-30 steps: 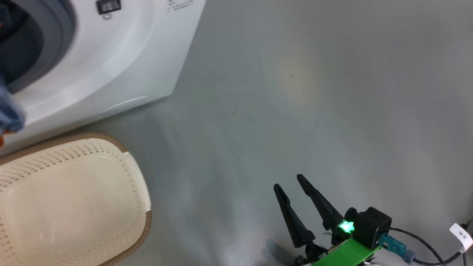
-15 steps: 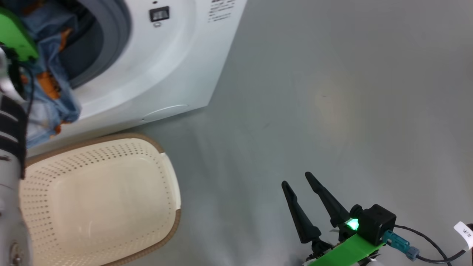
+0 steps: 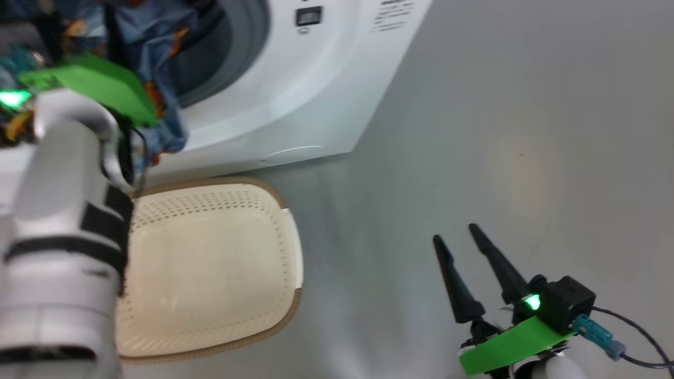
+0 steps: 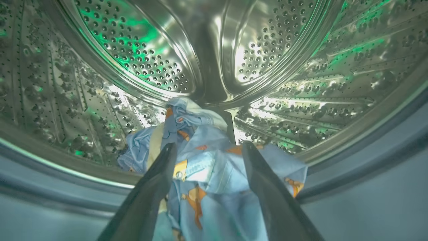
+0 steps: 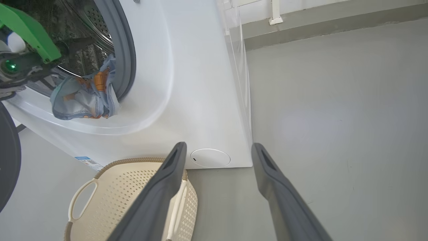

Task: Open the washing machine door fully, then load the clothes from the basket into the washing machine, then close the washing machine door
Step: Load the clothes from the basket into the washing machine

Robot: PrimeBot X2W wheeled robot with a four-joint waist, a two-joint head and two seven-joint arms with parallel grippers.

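The washing machine (image 3: 326, 95) stands with its mouth uncovered. The edge of the black washing machine door (image 5: 7, 160) shows swung aside at the left. The clothes (image 4: 207, 174), light blue with orange bears, lie across the grey gasket; part is inside the steel drum and part hangs down the white front (image 5: 83, 97). My left gripper (image 4: 209, 144) is open at the drum mouth, one finger on each side of the fabric. The cream basket (image 3: 247, 181) sits on the floor below the opening, with no cloth in it. My right gripper (image 3: 455, 233) is open over bare floor, right of the basket.
My pale left forearm (image 3: 58, 237) covers the basket's left part in the head view. Grey floor (image 3: 500, 131) stretches to the right of the machine. A wall base and a white post (image 5: 276, 15) stand behind the machine. A cable (image 3: 632, 337) trails from my right wrist.
The head camera has swung, so the machine and basket now sit farther right in its picture. My left forearm has come into view at the drum mouth. Both grippers stay open.
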